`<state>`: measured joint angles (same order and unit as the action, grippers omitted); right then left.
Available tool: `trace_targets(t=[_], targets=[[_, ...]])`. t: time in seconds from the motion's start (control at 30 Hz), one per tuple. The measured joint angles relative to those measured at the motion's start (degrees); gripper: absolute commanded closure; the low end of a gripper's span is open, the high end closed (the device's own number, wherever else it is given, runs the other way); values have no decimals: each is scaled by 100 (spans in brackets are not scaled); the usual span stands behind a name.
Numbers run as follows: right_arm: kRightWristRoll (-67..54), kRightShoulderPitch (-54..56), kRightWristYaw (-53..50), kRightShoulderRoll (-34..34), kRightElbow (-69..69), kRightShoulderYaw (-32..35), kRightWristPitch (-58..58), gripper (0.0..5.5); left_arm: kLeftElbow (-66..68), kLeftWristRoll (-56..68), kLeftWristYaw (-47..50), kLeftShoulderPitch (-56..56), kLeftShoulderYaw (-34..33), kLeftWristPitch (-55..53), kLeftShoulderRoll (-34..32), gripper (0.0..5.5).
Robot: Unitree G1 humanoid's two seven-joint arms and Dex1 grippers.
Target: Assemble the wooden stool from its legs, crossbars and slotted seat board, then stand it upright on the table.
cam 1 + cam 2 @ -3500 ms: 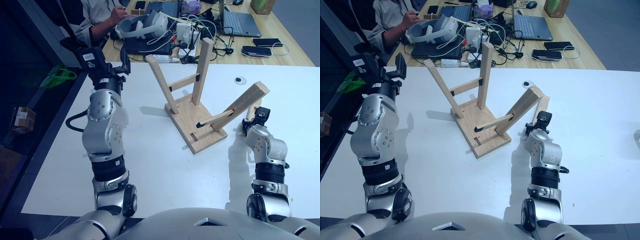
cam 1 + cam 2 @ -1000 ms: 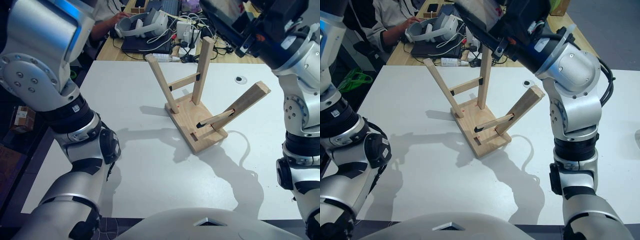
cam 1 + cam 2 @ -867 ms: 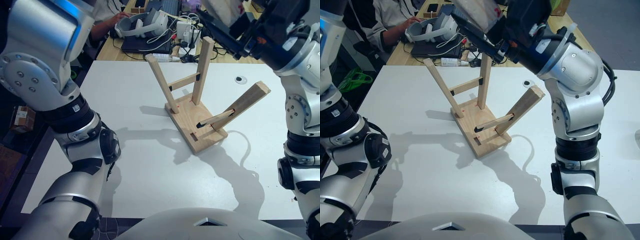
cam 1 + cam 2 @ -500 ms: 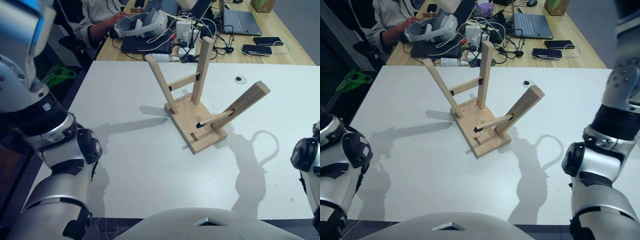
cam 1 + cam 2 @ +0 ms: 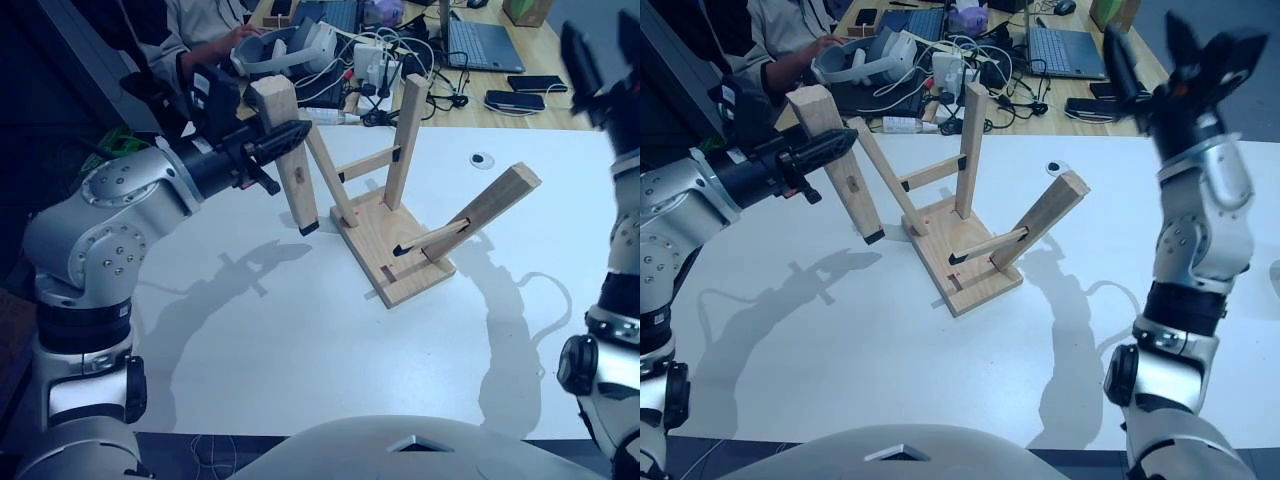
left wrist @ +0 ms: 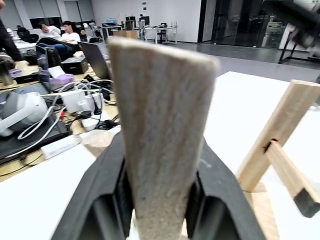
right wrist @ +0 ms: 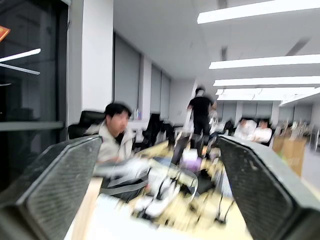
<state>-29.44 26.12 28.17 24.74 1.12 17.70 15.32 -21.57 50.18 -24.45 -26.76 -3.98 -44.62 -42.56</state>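
The part-built stool lies upside down mid-table: seat board (image 5: 372, 243), two upright legs (image 5: 403, 140) joined by a crossbar (image 5: 368, 163), and a third leg (image 5: 490, 205) leaning outward on its own crossbar (image 5: 430, 238). My left gripper (image 5: 288, 140) is shut on a loose wooden leg (image 5: 296, 185), held in the air just left of the stool, black-tipped end down. In the left wrist view that leg (image 6: 162, 115) sits squeezed between the fingers (image 6: 112, 200). My right gripper (image 5: 1175, 60) is raised high at the right, open, holding nothing.
A small round disc (image 5: 482, 159) lies on the white table (image 5: 300, 340) beyond the stool. Behind the table's far edge is a wooden desk (image 5: 590, 110) with laptops, a headset (image 5: 285, 48), cables and phones, where a person sits. The table's near half is bare.
My left arm has swung in with the loose leg gripped, now left of the stool. My right gripper has risen into sight at the upper right. The stool has not moved.
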Motion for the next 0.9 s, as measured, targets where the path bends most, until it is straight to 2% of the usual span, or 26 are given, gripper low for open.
trace_targets(t=[0.2, 0.5, 0.9], targets=[[-50, -480, -99, -243, 215, -91, 33, 126, 46, 98, -168, -103, -186, 47, 332, 449], [-65, -606, -178, -453, 306, -186, -142, 126, 1065, -536, -80, -700, -242, 595, 1122, 449], [79, -986, -258, -654, 71, -425, -231, 126, 2400, -1729, -202, -834, -190, 1518, 1466, 449]])
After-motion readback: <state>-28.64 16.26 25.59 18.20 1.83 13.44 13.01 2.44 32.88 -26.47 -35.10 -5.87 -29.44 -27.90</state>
